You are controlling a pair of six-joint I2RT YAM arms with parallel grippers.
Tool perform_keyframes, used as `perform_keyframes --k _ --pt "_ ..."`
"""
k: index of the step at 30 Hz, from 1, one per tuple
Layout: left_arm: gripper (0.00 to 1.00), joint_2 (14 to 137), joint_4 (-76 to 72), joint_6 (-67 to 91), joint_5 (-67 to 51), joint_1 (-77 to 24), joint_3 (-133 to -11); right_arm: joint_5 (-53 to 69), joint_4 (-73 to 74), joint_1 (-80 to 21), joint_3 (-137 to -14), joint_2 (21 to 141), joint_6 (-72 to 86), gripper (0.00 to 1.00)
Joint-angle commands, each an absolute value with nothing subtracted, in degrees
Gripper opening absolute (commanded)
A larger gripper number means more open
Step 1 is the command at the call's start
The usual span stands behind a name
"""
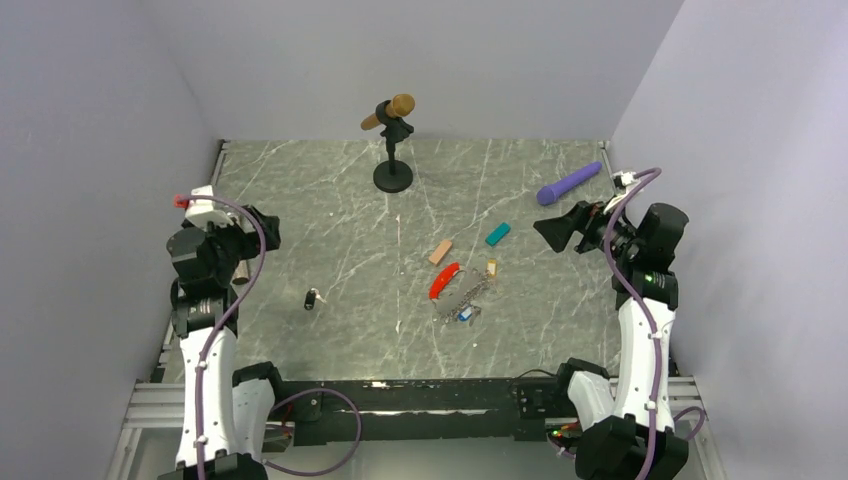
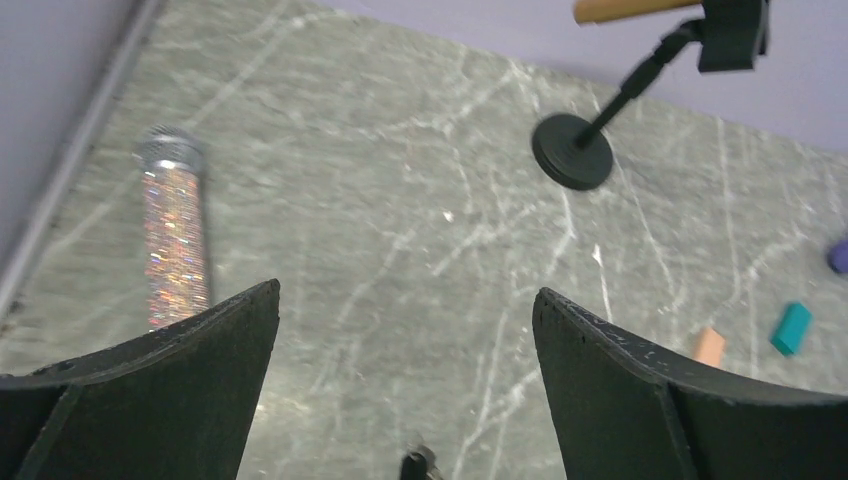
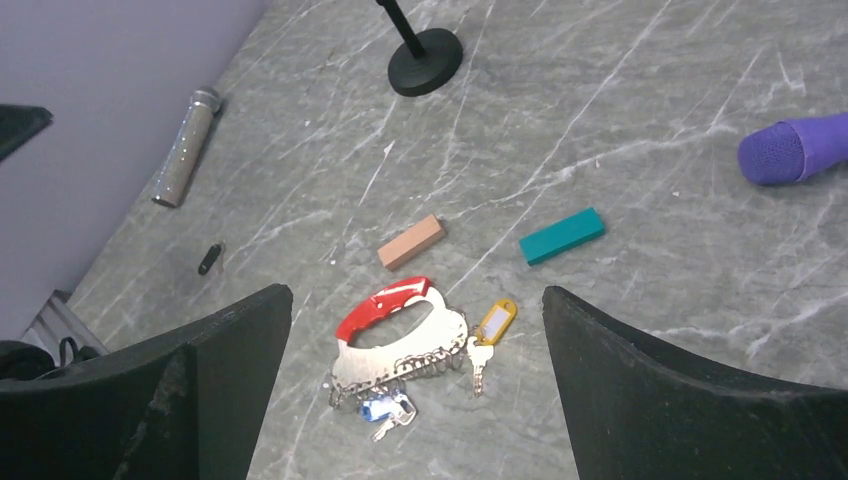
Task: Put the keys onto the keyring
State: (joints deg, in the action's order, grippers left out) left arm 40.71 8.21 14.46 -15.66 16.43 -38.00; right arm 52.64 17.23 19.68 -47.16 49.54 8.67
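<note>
Keyring [image 1: 457, 292] taken as my reference for this entry. It lies flat on the marble table [image 1: 330, 210]. Its red curved clip [image 3: 385, 305] is at the far-left end. The silvery chain [image 3: 400, 358] loops from the clip, with a yellowish tag [image 3: 495, 321] to the right and a blue tag [image 3: 377, 406] at the near end.

Black-headed key [image 1: 312, 298] lies loose on the table, well to the left of the keyring and not touching it. On the right wrist camera it shows only as a small dark sliver [image 3: 209, 258], too small for detail.

Tan block [image 1: 440, 252] sits just beyond the keyring, near the clip but apart from it. Teal block [image 1: 497, 234] lies beyond the keyring and to its right. Purple microphone [image 1: 570, 183] lies farther off in the same direction. Stand [image 1: 392, 175] with a brown microphone is well beyond the keyring, slightly left. Glitter microphone [image 2: 172, 235] lies far to the left of the keyring, by the wall.

Left gripper [image 2: 405, 300]: far left of the keyring, fingers spread wide, nothing between them, bare table below.

Right gripper [image 1: 552, 231]: raised above the table, to the right of and beyond the keyring. I read its fingers as spread wide, holding nothing. Its wrist camera frames the keyring between the two fingers [image 3: 640, 380].
</note>
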Motion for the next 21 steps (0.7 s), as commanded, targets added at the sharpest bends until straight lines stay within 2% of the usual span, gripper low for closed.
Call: perform_keyframes --k 1,7,13,18,21 --pt "0.99 39.7 6.3 17.2 -20.0 13.8 -38.3 52.5 14.5 19.6 -49.3 50.4 12.2 1.0" --pt "0.99 37.8 10.0 14.3 -18.7 9.5 -37.9 56.8 14.1 19.6 -48.9 52.5 9.5 1.0" --pt "0.99 40.9 16.3 14.1 -23.4 7.5 -39.6 71.9 24.9 19.5 -49.4 56.3 -13.8 1.0" --pt "0.99 47.6 24.6 13.8 -28.4 5.3 -41.3 66.8 36.6 13.6 -51.8 59.4 -31.9 1.0" --pt "0.99 49.1 28.0 11.6 -24.0 1.8 -41.4 63.9 36.8 7.5 -49.9 58.7 -36.1 1.0"
